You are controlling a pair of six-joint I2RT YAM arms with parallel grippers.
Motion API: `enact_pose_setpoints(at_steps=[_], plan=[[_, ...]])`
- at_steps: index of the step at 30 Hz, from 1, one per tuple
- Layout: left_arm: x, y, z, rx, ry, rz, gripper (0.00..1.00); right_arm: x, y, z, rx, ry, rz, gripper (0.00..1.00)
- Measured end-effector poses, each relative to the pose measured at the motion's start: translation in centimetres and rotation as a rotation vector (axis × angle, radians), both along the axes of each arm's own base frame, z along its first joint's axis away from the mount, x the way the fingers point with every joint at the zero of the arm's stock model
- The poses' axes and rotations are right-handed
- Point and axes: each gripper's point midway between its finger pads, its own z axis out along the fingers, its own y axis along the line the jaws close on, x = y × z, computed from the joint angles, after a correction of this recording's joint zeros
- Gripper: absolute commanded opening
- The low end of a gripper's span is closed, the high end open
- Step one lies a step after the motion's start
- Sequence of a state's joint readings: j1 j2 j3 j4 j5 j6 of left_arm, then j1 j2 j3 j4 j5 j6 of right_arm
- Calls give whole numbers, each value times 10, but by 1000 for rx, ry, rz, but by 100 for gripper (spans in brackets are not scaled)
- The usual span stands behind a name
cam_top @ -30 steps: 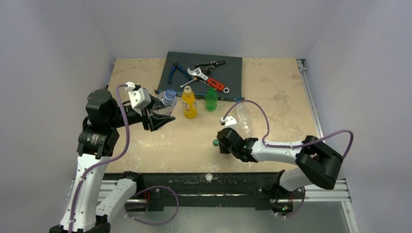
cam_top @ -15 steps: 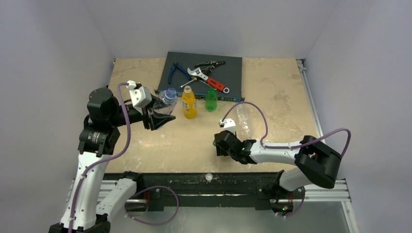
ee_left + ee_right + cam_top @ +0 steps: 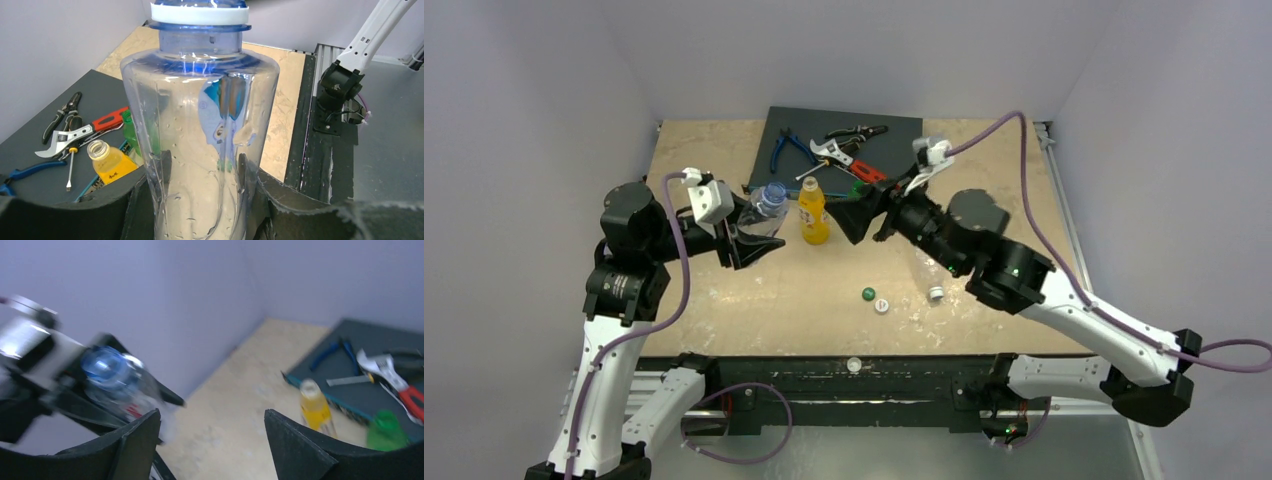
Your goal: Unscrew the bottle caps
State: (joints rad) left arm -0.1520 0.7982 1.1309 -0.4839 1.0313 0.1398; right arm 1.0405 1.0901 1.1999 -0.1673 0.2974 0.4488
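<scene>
1. Robotics lab test cell: plain pale walls (image 3: 844,50) enclose a bare desk (image 3: 714,150).
2. A cabled left arm (image 3: 614,300) and right arm (image 3: 1084,320) stand on a black frame (image 3: 904,380) along the desk's near edge.
3. Hand tools (image 3: 854,160) lie on a dark mat (image 3: 904,135) at the far edge.

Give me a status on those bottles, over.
Left gripper clamped on blue-capped bottle. Right gripper open, empty. Green cap off, on table. Orange bottle near right gripper.

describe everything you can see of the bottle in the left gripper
The bottle is clear, blue-tinted plastic with droplets inside and a blue label showing through from its far side. It looks empty. Its blue cap is on, with a white ring beneath it. The left gripper is shut on its lower body, holding it tilted, just left of the orange bottle and not touching it.
</scene>
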Motion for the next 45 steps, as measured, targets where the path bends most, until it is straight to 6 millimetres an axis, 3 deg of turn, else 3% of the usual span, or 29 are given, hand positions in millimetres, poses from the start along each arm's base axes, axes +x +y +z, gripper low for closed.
enact_pose_setpoints(at_steps=[1, 3, 5, 8, 15, 24, 28, 30, 31, 32, 33, 35, 37, 40, 45], plan=[[-1, 0, 0, -1, 0, -4, 4, -7, 4, 44, 78, -72, 52, 82], [-2, -1, 1, -5, 2, -10, 4, -20, 8, 93, 165, -164, 128, 83], [-4, -1, 2, -10, 5, -14, 5, -28, 13, 117, 205, -220, 179, 83], [-7, -2, 4, -15, 5, -21, 5, -33, 28, 135, 234, -272, 242, 83], [-9, -2, 0, -15, 24, -27, 5, -24, 88, 112, 186, -247, 337, 80], [-8, -3, 2, -17, 13, -32, 5, -40, 108, 109, 177, -246, 410, 70], [-8, -3, 2, -20, 15, -31, 5, -40, 110, 107, 175, -244, 413, 54], [-7, -3, 3, -23, 20, -31, 7, -41, 110, 107, 175, -244, 413, 35], [-7, -3, 3, -25, 20, -31, 11, -41, 110, 107, 174, -245, 413, 27], [-7, -4, 3, -27, 21, -33, 21, -40, 110, 107, 173, -246, 409, 22], [-7, -4, 4, -28, 20, -33, 33, -40, 110, 107, 172, -247, 409, 21], [-7, -4, 4, -31, 29, -32, 70, -39, 109, 107, 170, -248, 405, 20], [-6, -4, 4, -33, 32, -31, 89, -39, 109, 106, 168, -249, 405, 20], [-4, -3, 5, -37, 37, -16, 97, -39, 110, 101, 144, -247, 405, 19], [4, 1, 1, -28, 51, 36, 100, -27, 105, 84, 50, -261, 350, 18]])
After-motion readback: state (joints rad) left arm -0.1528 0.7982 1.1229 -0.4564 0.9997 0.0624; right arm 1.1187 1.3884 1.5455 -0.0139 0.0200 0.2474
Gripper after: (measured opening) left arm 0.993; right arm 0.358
